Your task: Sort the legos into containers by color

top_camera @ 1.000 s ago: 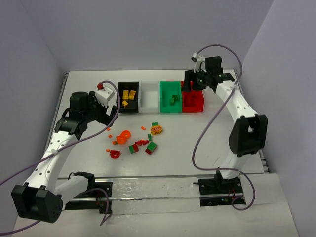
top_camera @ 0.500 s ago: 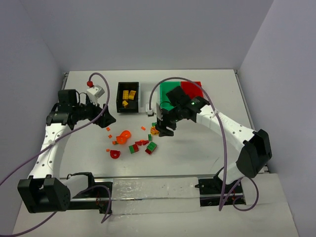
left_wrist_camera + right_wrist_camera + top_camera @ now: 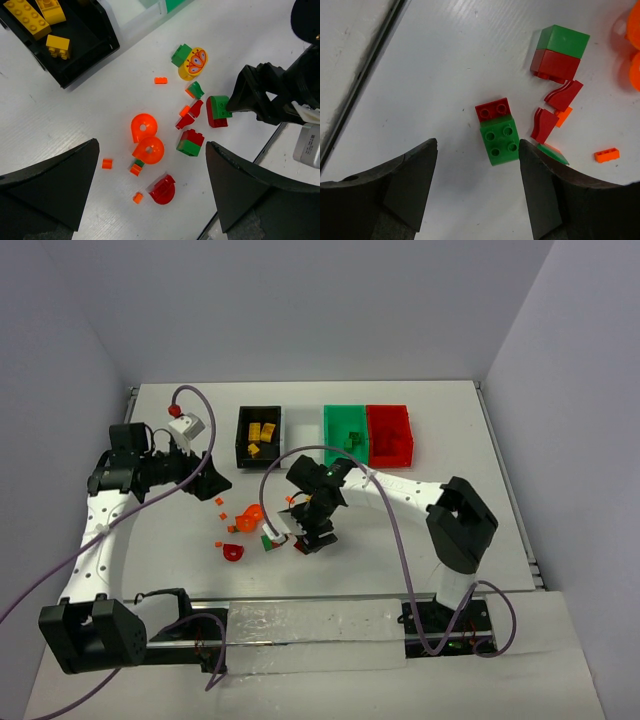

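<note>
Loose legos lie mid-table: orange round pieces (image 3: pixel 250 515) (image 3: pixel 145 140), a red half-round (image 3: pixel 233 552) (image 3: pixel 165 189), and a green-and-red brick (image 3: pixel 499 132) (image 3: pixel 217 109). My right gripper (image 3: pixel 312 537) (image 3: pixel 477 150) is open and low over the pile. That brick lies between its jaws, close to the right finger (image 3: pixel 555 190). My left gripper (image 3: pixel 212 480) (image 3: pixel 152 200) is open and empty, hovering left of the pile. The black bin (image 3: pixel 260 437) (image 3: pixel 75 55) holds yellow bricks (image 3: pixel 27 20). The white bin (image 3: pixel 303 435), green bin (image 3: pixel 345 432) and red bin (image 3: pixel 390 433) stand beside it.
A second red-and-green brick (image 3: pixel 560 50) (image 3: pixel 191 142), red curved pieces (image 3: pixel 555 107), small orange bits (image 3: pixel 606 155) and a yellow butterfly piece (image 3: pixel 195 63) lie around the right gripper. The table's front rail (image 3: pixel 370 65) runs close in front of it.
My right arm swung from the red bin at the back down to the lego pile, gripper open over the green-and-red brick. My left arm drew back slightly to the left.
</note>
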